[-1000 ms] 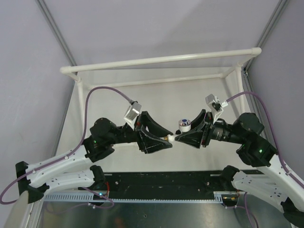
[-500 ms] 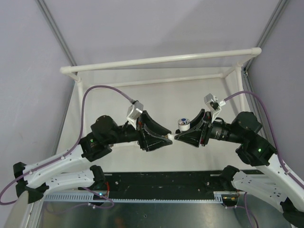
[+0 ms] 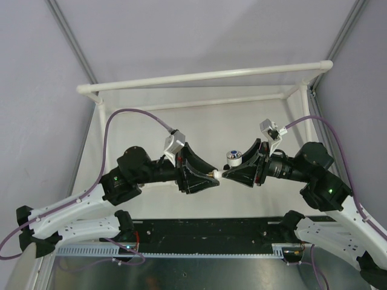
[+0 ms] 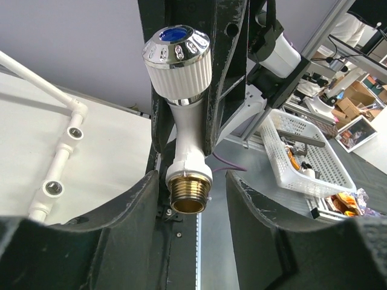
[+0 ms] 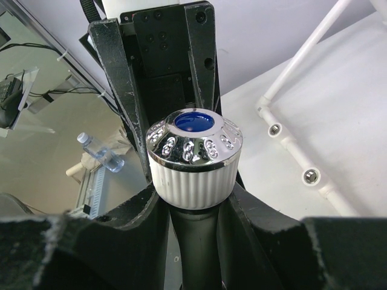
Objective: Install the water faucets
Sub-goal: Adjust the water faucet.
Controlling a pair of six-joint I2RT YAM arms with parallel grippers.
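While the 2 arms meet tip to tip above the middle of the table, 1 water faucet hangs in the air between them, well clear of the tabletop. The right gripper holds it: in the right wrist view the right gripper is clamped narrow on the white body just under the knob, whose ribbed white skirt and chrome cap with a blue centre sit above the jaws, facing that camera. From the left wrist the water faucet stands upright, knob at the top and the brass threaded end at the bottom, its open bore turned toward the camera. The left gripper is partly spread around that brass end, 1 jaw on each side. A thin dark gap shows on both sides, wider on the right of that view, so the jaws flank the thread without visibly touching it. In the top view the left gripper points at the right gripper, the brass end between their tips. The white pipe frame runs along the far and side edges of the table, apart from both grippers. Part of the pipe frame appears at the left of the left wrist view, lying on the table with 2 metal-threaded sockets facing up. Beyond the table's edge, a white basket sits on a neighbouring surface, and a water bottle shows to the left in the right wrist view.
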